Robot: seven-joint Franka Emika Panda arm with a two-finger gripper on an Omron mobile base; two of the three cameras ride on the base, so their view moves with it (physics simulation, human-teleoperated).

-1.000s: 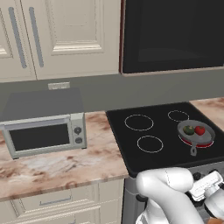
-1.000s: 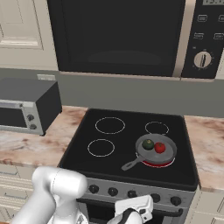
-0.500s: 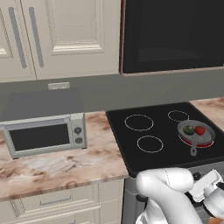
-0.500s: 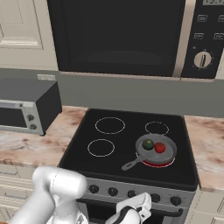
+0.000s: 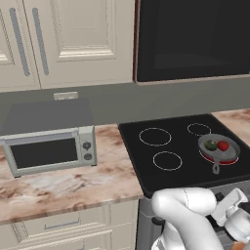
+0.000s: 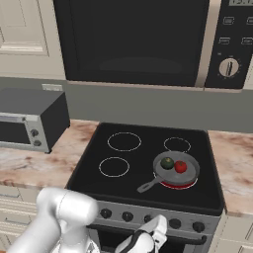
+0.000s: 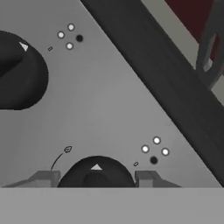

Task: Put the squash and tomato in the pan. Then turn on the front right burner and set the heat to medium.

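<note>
Only the gripper has shifted: gripper clamps knob (neighbouring knob clear).

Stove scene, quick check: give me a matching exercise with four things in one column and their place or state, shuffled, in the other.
Things:
1. squash
2. tomato
3. front right burner
4. gripper

Place or state:
A. glowing red under the pan
B. closed on a stove knob
C. in the pan, on its left side
D. in the pan, on its right side

Pairs: 1-C, 2-D, 3-A, 4-B
</note>
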